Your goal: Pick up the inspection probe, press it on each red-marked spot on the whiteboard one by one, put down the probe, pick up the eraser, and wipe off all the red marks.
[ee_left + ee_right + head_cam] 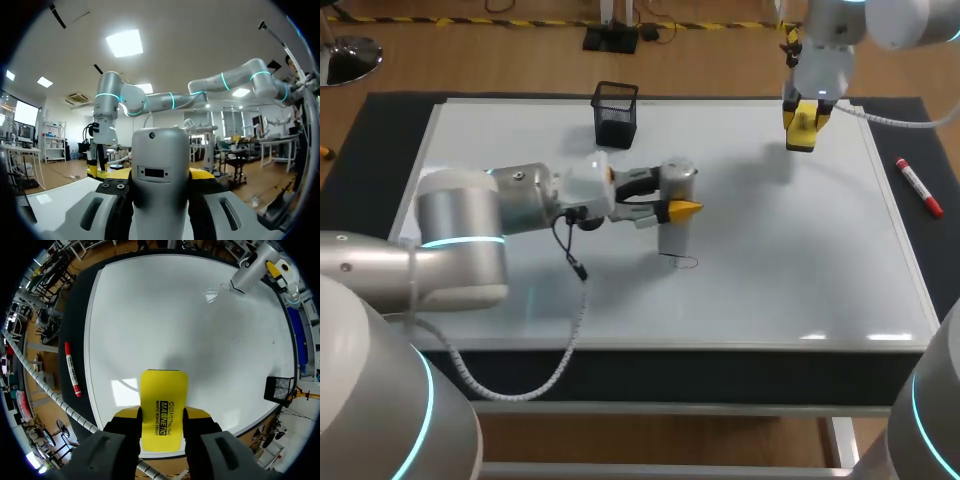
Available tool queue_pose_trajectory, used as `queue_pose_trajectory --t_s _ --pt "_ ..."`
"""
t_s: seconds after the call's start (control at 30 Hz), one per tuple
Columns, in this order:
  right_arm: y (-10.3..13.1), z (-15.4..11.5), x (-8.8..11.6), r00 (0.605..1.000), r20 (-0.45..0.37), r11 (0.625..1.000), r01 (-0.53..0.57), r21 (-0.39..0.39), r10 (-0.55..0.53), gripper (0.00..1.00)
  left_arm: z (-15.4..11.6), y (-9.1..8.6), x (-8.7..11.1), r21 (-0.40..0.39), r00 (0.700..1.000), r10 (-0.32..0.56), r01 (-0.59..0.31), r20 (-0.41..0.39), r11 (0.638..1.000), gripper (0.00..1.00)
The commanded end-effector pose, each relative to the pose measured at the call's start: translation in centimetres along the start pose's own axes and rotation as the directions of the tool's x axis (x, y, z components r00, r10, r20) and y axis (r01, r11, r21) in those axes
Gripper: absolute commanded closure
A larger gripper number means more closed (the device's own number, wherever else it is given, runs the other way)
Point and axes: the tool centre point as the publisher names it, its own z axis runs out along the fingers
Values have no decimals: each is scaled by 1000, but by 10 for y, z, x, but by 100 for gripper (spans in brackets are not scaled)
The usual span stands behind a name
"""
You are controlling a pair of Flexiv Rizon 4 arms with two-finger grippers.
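Left claw (680,210): clamped on inspection probe (160,165), upright at whiteboard (770,270) middle.
Right claw (161,415): gripping eraser (164,390), above far right corner.
Step, judged: pressing.
Next: put down probe, carry eraser to marks.

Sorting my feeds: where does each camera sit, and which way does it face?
Head view: above and behind, looking down on the white whiteboard; left gripper and right gripper show.
Left wrist view: faces level across the room; its gripper clamps the grey cylindrical probe.
Right wrist view: faces down at the board; its gripper holds the flat yellow eraser.
Shared: head and right wrist views show the red marker pen.
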Motion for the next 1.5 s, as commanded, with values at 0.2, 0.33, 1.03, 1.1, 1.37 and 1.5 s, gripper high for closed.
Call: queue_pose_trajectory --t_s 0.2,0.33,1.03,1.1,1.37,1.5 --pt "-1 -1 1 1000 -2 1000 3 -1 -3 100 24 11 0 29 1000 4 -3 -25 1000 100" --pt "-1 -1 1 1000 -2 1000 3 -1 -3 100 24 15 2 22 1000 1 0 -24 1000 100" --pt "-1 -1 1 1000 -2 1000 3 -1 -3 100 13 26 8 4 999 -32 32 14 999 100" --pt "-1 -1 1 1000 -2 1000 3 -1 -3 100 12 27 9 -4 999 -35 35 14 999 100" --pt "-1 -1 1 1000 -2 1000 3 -1 -3 100 10 32 15 -80 999 -37 36 -8 996 100" --pt "-1 -1 1 1000 -2 1000 3 -1 -3 100 7 34 18 -89 999 -42 42 -3 995 100"
